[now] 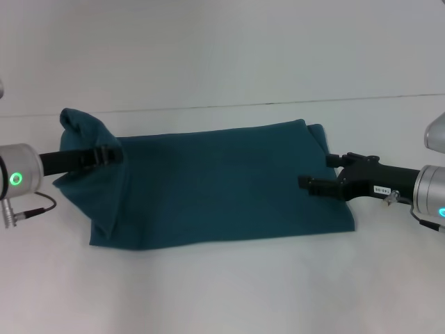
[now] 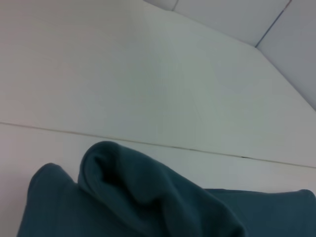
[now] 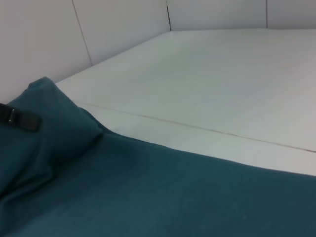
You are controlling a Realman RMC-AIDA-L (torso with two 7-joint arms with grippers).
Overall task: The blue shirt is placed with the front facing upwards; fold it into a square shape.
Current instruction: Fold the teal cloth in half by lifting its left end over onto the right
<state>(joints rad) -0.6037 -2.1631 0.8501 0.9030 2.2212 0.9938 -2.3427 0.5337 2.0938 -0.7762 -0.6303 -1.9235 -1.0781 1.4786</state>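
The blue shirt lies on the white table as a long band running left to right, plain side up, no letters showing. Its left end is raised into a peak and hangs over my left gripper, which is shut on that end. The left wrist view shows the bunched raised fold close up. The right wrist view shows the flat cloth and a black part of the left gripper far off. My right gripper hovers low over the shirt's right end, its jaws apart and holding nothing.
The white table spreads all round the shirt. A thin seam line runs across it behind the shirt. A pale wall with panel joints stands behind the table.
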